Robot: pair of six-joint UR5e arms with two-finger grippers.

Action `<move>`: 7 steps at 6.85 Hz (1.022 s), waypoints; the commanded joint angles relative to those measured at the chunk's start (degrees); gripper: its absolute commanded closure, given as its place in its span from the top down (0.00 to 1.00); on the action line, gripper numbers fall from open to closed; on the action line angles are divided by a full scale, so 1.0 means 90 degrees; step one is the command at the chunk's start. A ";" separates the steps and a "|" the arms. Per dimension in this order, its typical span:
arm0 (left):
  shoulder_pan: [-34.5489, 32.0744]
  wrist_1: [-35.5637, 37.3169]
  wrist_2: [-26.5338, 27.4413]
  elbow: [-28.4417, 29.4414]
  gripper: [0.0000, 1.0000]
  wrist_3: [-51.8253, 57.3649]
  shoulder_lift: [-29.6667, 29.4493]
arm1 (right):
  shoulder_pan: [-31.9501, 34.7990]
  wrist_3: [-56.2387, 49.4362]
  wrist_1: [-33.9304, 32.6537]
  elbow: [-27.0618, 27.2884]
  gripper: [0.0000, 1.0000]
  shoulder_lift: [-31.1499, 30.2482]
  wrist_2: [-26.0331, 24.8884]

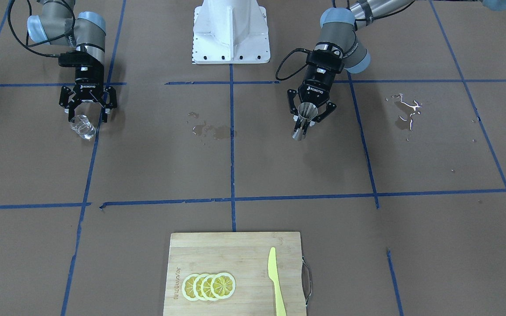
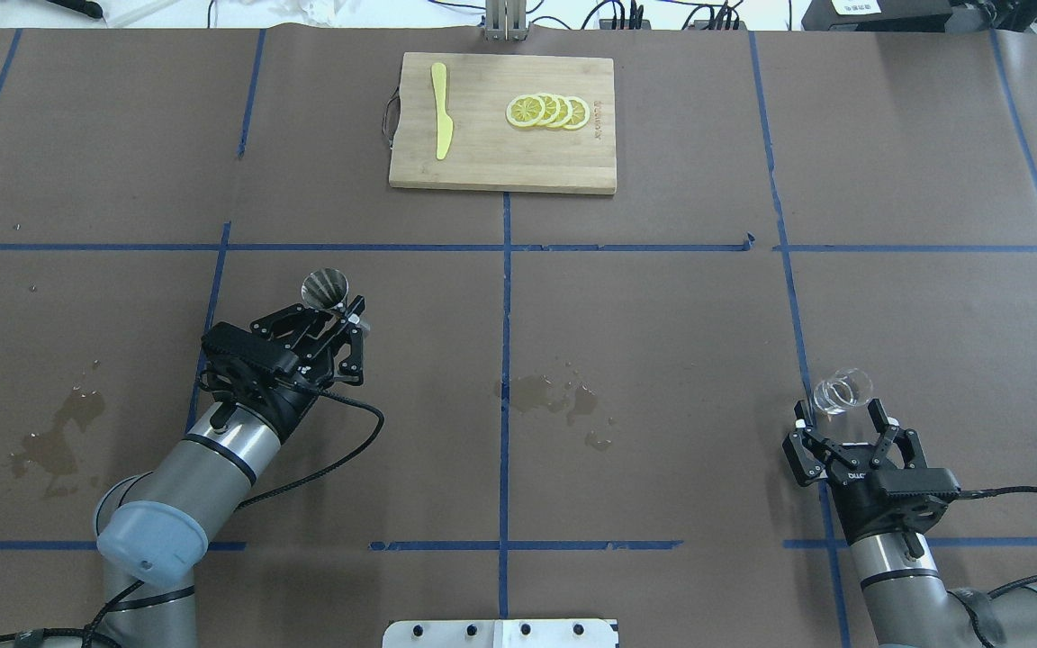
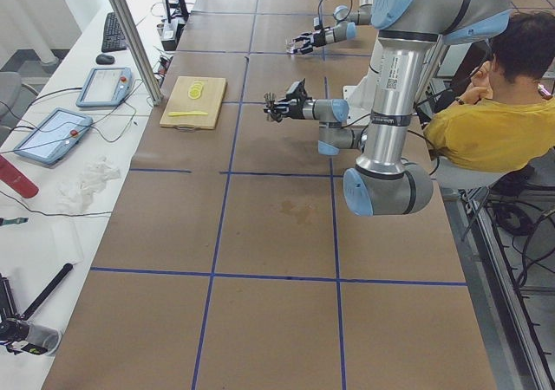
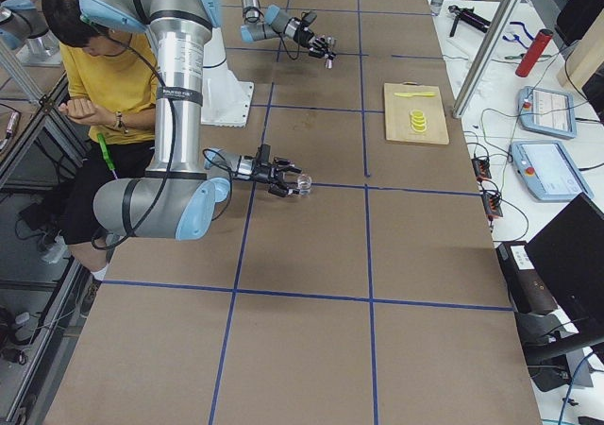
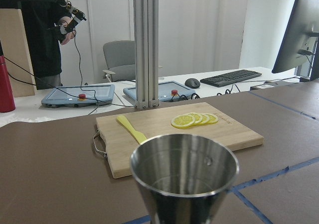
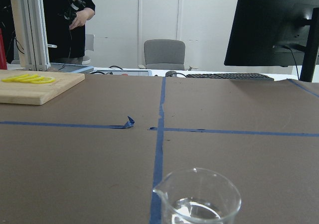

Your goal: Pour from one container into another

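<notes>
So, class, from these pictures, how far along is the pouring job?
Done: the left jaws are shut on the jigger, held upright. In hand: the right jaws stand open right by the glass cup, which holds a little clear liquid; not yet gripped. Left: grip and lift the cup, bring the two together, since they are far apart, and tip it into the jigger.

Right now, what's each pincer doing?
Left pincer: closed on the steel jigger.
Right pincer: open, at the glass cup.
</notes>
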 commanded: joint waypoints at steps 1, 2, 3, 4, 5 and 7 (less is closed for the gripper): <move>-0.0001 0.0003 -0.0001 0.0000 0.00 -0.0006 0.0002 | 0.0192 -0.0132 0.0014 0.0000 0.99 0.0019 0.0194; -0.0002 0.0003 -0.0001 0.0010 0.00 -0.0006 0.0002 | 0.0261 -0.0171 0.0014 0.0000 0.99 0.0019 0.0253; 0.0008 0.0003 -0.0001 0.0010 0.00 -0.0006 0.0002 | 0.0262 -0.0171 0.0014 0.0000 0.99 0.0029 0.0273; 0.0008 0.0003 -0.0001 0.0010 0.00 -0.0006 0.0002 | 0.0262 -0.0171 0.0014 -0.0019 0.99 0.0058 0.0273; -0.0001 0.0003 -0.0001 0.0010 0.00 -0.0006 0.0002 | 0.0262 -0.0171 0.0014 -0.0019 0.99 0.0097 0.0283; -0.0002 0.0003 -0.0001 0.0010 0.00 -0.0006 0.0002 | 0.0271 -0.0210 0.0014 -0.0029 0.99 0.0107 0.0351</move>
